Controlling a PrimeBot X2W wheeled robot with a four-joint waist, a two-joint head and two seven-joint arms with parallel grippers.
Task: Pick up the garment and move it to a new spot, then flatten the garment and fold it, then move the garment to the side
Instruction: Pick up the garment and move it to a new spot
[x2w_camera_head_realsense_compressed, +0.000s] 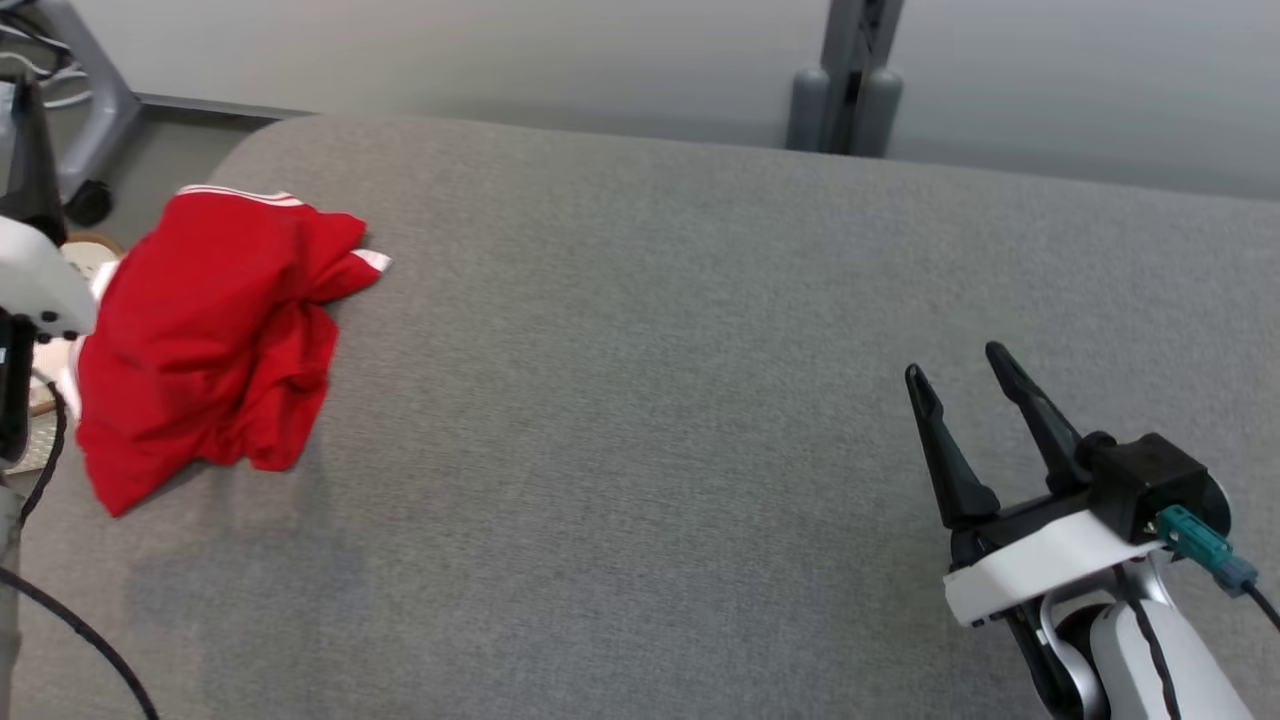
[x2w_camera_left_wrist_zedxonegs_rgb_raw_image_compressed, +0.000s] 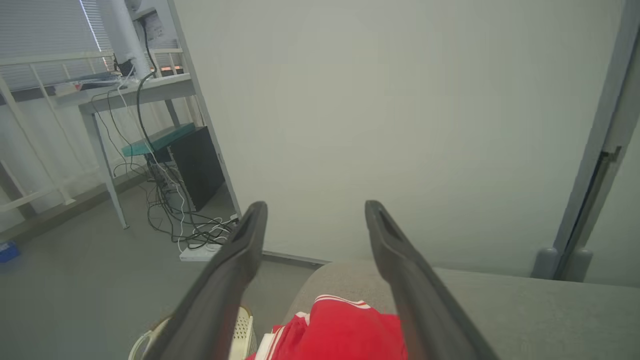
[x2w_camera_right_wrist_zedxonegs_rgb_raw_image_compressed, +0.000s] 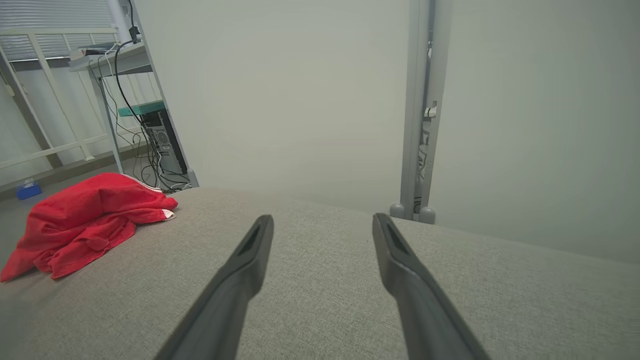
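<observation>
A crumpled red garment (x2w_camera_head_realsense_compressed: 210, 340) with white stripes lies bunched at the far left of the grey cushioned surface (x2w_camera_head_realsense_compressed: 640, 420). In the right wrist view the garment (x2w_camera_right_wrist_zedxonegs_rgb_raw_image_compressed: 85, 220) sits at the left, well away from the fingers. My right gripper (x2w_camera_head_realsense_compressed: 960, 372) rests open over the surface at the lower right, nothing between its fingers. In the left wrist view my left gripper (x2w_camera_left_wrist_zedxonegs_rgb_raw_image_compressed: 315, 207) is open and raised, with the garment (x2w_camera_left_wrist_zedxonegs_rgb_raw_image_compressed: 340, 330) below and between the fingers, untouched. A pale part of the left arm (x2w_camera_head_realsense_compressed: 40, 280) shows at the head view's left edge, beside the garment.
The surface's rounded left corner (x2w_camera_head_realsense_compressed: 260, 140) drops to the floor, where a white basket (x2w_camera_left_wrist_zedxonegs_rgb_raw_image_compressed: 245, 327) stands. A desk with cables (x2w_camera_left_wrist_zedxonegs_rgb_raw_image_compressed: 150, 150) is beyond on the left. A grey wall post (x2w_camera_head_realsense_compressed: 850, 80) stands behind the far edge.
</observation>
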